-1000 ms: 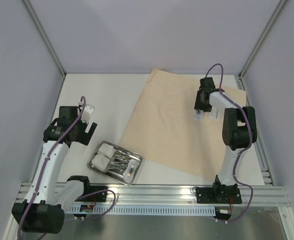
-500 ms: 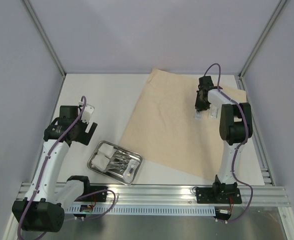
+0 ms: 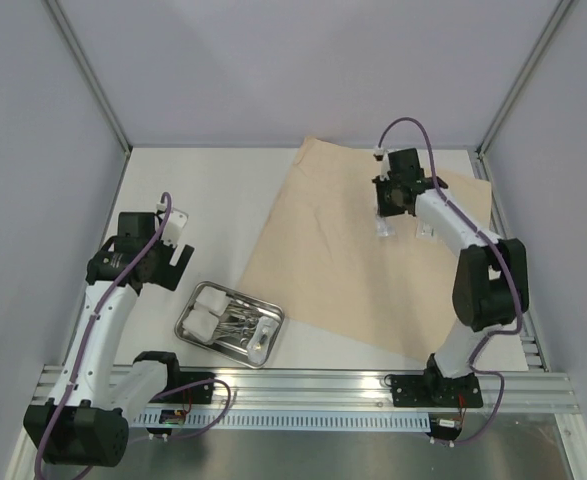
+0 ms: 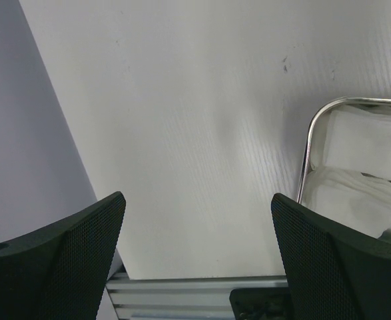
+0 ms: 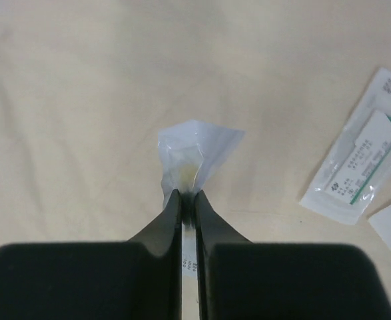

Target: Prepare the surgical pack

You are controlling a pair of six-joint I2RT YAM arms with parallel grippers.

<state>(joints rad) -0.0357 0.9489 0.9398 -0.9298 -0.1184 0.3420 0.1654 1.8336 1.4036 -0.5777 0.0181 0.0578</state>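
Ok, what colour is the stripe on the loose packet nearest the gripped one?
Green, on the otherwise white loose packet; clearest in the right wrist view.

Tan wrap (image 3: pixel 333 270); shiny steel tray (image 4: pixel 308 143), white gauze (image 4: pixel 362 193); clear packet (image 5: pixel 198 148); right of it, white packet (image 5: pixel 356 167) striped green.

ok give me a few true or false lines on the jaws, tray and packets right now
1. The right jaws are shut on a small clear packet. True.
2. The steel tray sits on the tan wrap sheet. False: it sits on the white table, off the sheet.
3. The left jaws grip a gauze pad. False: they stand open and hold nothing.
4. Another packet lies on the wrap sheet. True.
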